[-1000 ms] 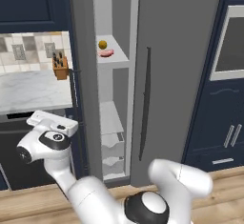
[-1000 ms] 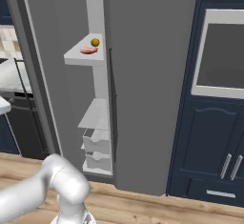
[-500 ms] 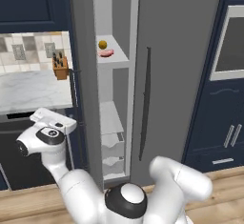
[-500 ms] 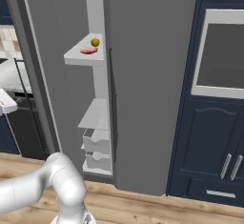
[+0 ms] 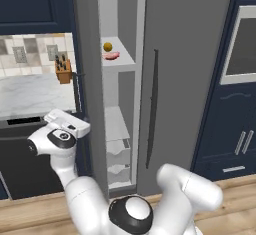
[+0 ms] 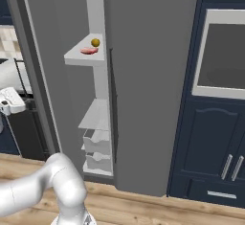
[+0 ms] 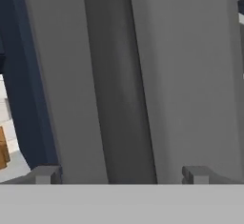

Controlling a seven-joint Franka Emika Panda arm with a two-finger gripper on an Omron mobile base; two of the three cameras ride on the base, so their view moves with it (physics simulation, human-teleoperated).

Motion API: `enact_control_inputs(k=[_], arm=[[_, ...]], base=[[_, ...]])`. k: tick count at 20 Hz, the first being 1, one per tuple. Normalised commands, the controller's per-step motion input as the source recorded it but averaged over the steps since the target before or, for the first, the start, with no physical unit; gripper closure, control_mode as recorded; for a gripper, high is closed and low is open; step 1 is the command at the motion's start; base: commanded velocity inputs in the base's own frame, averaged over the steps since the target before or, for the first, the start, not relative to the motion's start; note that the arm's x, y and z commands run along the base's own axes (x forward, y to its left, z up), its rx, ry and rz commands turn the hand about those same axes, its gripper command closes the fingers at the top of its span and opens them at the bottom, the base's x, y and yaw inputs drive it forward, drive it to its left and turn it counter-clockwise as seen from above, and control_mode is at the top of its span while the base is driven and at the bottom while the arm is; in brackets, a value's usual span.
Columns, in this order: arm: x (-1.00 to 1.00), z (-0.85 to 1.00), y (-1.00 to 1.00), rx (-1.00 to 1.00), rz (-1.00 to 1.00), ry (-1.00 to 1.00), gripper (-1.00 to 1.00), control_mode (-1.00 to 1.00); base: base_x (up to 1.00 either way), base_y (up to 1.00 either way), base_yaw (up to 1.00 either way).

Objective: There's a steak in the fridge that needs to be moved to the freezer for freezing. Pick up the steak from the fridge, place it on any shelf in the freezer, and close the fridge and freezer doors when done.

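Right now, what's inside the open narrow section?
On the shelf lie the steak and a small yellow fruit. Lower down are another white shelf and white drawers. The closed wide door hides the other section's contents.

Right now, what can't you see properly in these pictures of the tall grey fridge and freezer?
- The wide grey fridge door is shut, so both base views hide the fridge's inside.
- The flat pink-red steak and small round yellow fruit are too small for detail.
- The low white freezer drawers hide their contents.
- The top of the narrow freezer section is cut off by the picture edge.
- In the hand view, the open gripper faces plain grey panels; which part is unclear.
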Motion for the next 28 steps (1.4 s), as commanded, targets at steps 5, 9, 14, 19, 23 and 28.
enact_control_inputs(k=[5,9,14,19,23,28], arm=[[0.13,-0.03,-0.74,0.00,-0.03,0.03,-1.00,-1.00],[0.37,-0.09,-0.70,0.00,-0.03,0.03,-1.00,-1.00],[0.36,-0.07,-0.85,0.02,-0.03,0.03,-1.00,-1.00],[0.18,0.00,-1.00,0.10,-0.03,0.02,-1.00,-1.00],[0.30,0.00,-1.00,0.11,-0.03,0.03,-1.00,-1.00],[0.44,0.00,-1.00,0.08,-0.05,0.04,-1.00,-1.00]], base=[[0.00,0.00,0.00],[0.00,0.00,0.00],[0.00,0.00,0.00],[0.00,0.00,0.00],[0.00,0.00,0.00],[0.00,0.00,0.00]])
